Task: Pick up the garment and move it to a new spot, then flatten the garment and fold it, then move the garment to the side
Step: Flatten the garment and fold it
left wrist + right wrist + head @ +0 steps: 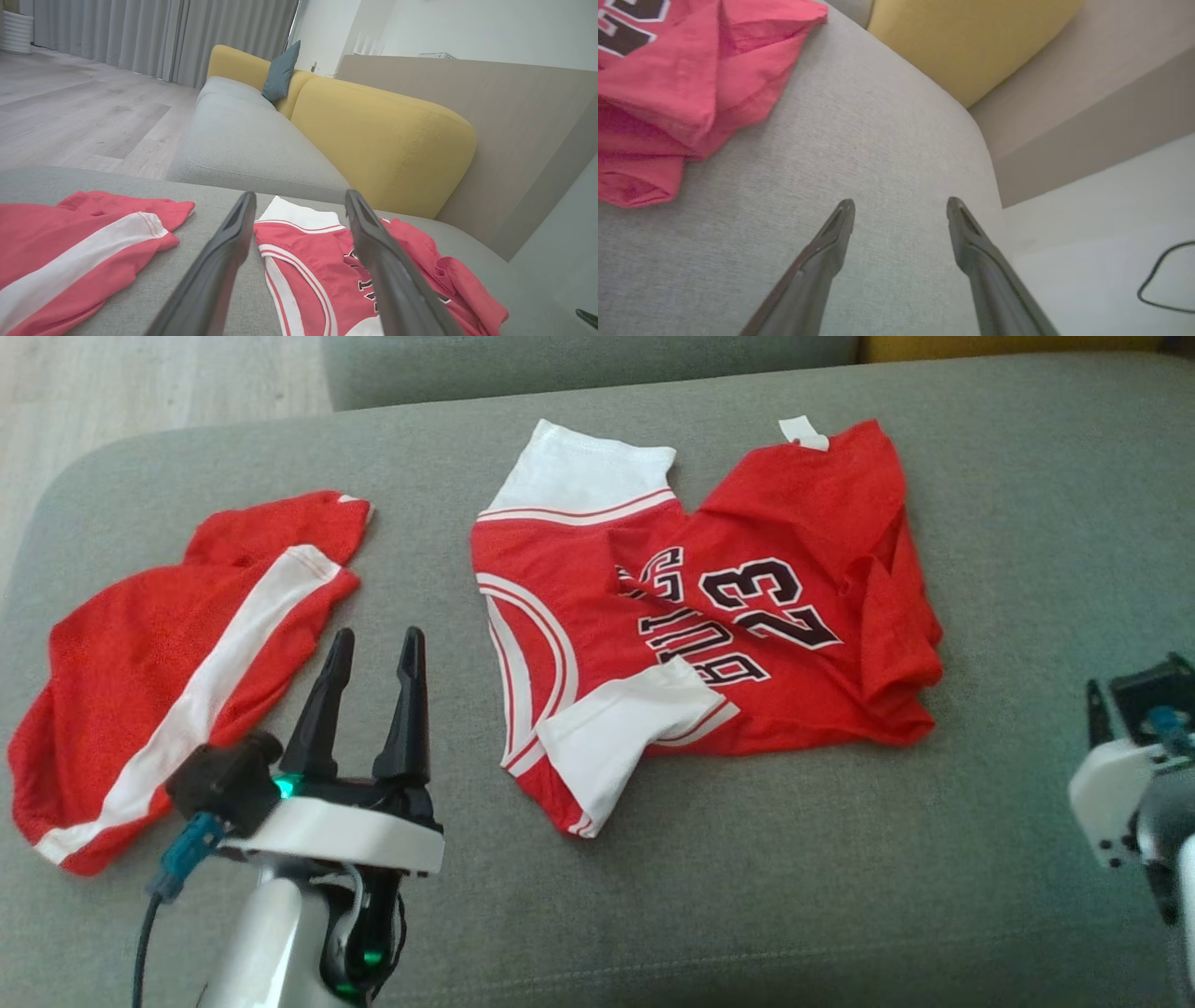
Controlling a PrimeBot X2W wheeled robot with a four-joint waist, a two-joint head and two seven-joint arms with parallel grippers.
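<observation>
Head view: red shorts (168,681) lie left of the crumpled jersey (709,616) on the sofa cushion (747,896). Left hand (378,639) hangs between them, spread wide, empty. Right hand (899,210), spread and empty, is beside the jersey.

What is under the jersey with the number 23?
The jersey lies on the grey cushion, which shows around it. Its right part is folded over itself; anything beneath the cloth is covered.

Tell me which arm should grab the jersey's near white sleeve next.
Left, probably. The left gripper stands open just beside the jersey, close to that white sleeve. The right gripper, also open, hangs over bare sofa cushion off the jersey's opposite edge.
</observation>
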